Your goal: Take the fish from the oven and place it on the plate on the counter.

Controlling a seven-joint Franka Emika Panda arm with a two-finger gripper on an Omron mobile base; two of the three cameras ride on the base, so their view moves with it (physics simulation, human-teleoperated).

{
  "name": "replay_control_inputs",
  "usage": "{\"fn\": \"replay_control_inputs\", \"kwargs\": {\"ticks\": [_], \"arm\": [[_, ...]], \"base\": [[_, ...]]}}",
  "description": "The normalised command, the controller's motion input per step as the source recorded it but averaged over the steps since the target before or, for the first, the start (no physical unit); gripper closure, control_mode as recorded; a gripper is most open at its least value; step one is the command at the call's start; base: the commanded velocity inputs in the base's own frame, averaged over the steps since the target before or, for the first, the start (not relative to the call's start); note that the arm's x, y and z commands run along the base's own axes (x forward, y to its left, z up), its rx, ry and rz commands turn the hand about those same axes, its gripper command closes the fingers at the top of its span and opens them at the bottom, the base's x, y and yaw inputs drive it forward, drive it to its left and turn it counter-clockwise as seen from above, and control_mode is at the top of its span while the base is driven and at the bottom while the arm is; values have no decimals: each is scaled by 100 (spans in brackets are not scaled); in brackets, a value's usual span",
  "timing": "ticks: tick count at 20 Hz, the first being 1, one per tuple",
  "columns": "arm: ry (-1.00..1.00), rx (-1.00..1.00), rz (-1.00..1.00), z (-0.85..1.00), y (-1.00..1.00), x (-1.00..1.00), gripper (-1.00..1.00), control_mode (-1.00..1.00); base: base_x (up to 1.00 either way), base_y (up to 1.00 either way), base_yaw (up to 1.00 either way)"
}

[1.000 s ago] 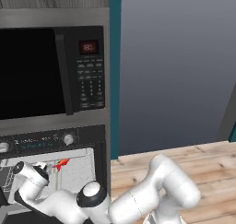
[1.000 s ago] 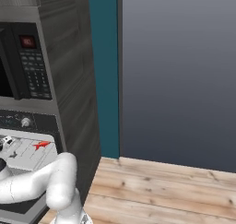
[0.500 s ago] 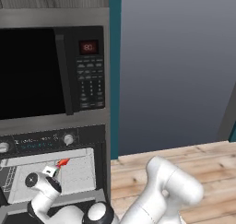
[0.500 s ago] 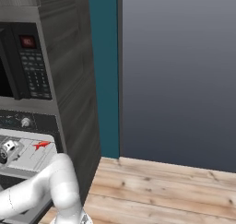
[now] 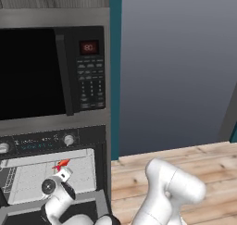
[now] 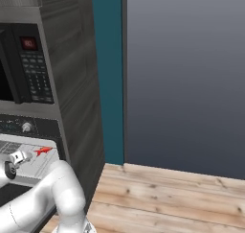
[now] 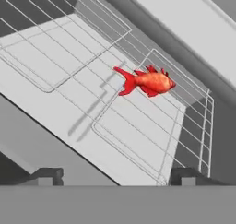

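Note:
The small red-orange fish (image 7: 147, 82) lies on the wire rack (image 7: 69, 57) inside the open oven (image 5: 37, 140), near the rack's far right corner. In the base views the fish (image 5: 61, 163) (image 6: 43, 150) shows just under the knob panel. My gripper (image 7: 115, 177) is open, with its two dark fingertips (image 7: 46, 174) spread wide. It is short of the fish, with nothing between them. In the left base view the gripper (image 5: 64, 173) sits just below the fish, and in the right base view my gripper (image 6: 20, 156) is just left of it. The plate and the counter are out of view.
A black-fronted microwave (image 5: 41, 71) with keypad and red display sits above the oven. The lowered oven door (image 5: 88, 203) lies under my arm. A dark wood-grain cabinet side (image 6: 76, 83), a teal strip and a grey wall stand to the right, above light plank flooring (image 6: 167, 193).
My hand has moved to the right across the oven opening towards the fish, and the arm's elbow has dropped lower. The fish has not moved.

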Motion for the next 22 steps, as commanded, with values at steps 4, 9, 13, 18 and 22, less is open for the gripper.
{"fn": "replay_control_inputs", "kwargs": {"ticks": [4,9,13,18,22], "arm": [[-1,43,-43,-34,-64,33,-100,-100],[3,44,-43,-9,-52,25,-100,-100],[16,30,-31,-15,-15,34,-100,-100],[3,6,-10,-55,10,41,-100,-100],[-13,0,0,-81,4,46,-100,-100]], "base": [[0,0,0],[0,0,0],[0,0,0],[0,0,0],[0,0,0]]}}
